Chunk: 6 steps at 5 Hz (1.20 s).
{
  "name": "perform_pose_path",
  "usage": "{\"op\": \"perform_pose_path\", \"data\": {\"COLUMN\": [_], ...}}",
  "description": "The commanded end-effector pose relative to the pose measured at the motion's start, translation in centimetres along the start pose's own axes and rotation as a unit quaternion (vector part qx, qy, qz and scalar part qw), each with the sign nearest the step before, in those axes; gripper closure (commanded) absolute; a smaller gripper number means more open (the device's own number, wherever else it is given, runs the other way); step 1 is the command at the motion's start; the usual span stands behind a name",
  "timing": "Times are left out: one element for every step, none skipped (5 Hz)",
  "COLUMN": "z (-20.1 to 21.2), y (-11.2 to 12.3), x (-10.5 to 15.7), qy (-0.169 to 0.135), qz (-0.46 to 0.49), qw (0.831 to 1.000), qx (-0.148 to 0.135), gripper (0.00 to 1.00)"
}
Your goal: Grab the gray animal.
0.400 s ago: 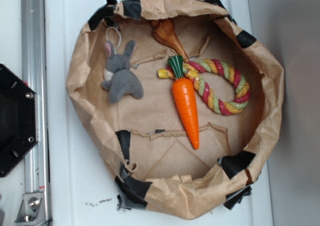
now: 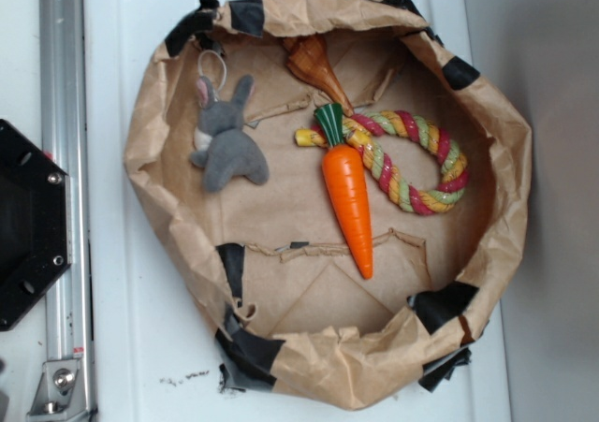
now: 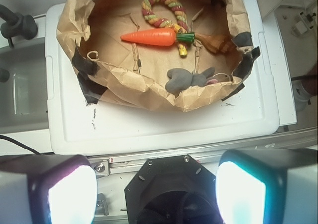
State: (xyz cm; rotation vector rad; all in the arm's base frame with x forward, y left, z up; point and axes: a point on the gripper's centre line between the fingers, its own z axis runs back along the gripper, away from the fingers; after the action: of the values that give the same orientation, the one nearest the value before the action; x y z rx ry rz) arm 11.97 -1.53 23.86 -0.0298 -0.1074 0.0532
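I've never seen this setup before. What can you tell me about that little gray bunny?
The gray animal is a small plush rabbit, soft and fuzzy-looking, with two ears, one pink inside, a white patch at its side and a thin loop by its head. It lies flat on the brown paper, near the crumpled wall, apart from the other toys, untouched.

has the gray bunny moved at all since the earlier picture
No. In the exterior view the gray bunny lies at the same spot beside the paper bowl's left wall, ears toward the black tape, just as before.
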Motion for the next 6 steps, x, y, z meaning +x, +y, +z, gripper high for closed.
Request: {"op": "perform_pose_path", "data": {"z": [-4.6, -10.0, -15.1, -17.3, -18.1, -19.9], "y": [1.1, 1.9, 2.4, 4.1, 5.6, 6.1], "x": [9.3, 11.2, 10.4, 7.3, 6.8, 7.4], "qy": [-0.066, -0.041, 0.000, 0.037, 0.049, 0.062], "qz": [0.125, 0.164, 0.087, -0.032, -0.119, -0.141], "qw": [0.989, 0.984, 0.994, 0.999, 0.992, 0.987], "qx": [0.031, 0.060, 0.071, 0.011, 0.007, 0.040], "gripper": [0.00, 0.00, 0.00, 0.00, 0.00, 0.00]}}
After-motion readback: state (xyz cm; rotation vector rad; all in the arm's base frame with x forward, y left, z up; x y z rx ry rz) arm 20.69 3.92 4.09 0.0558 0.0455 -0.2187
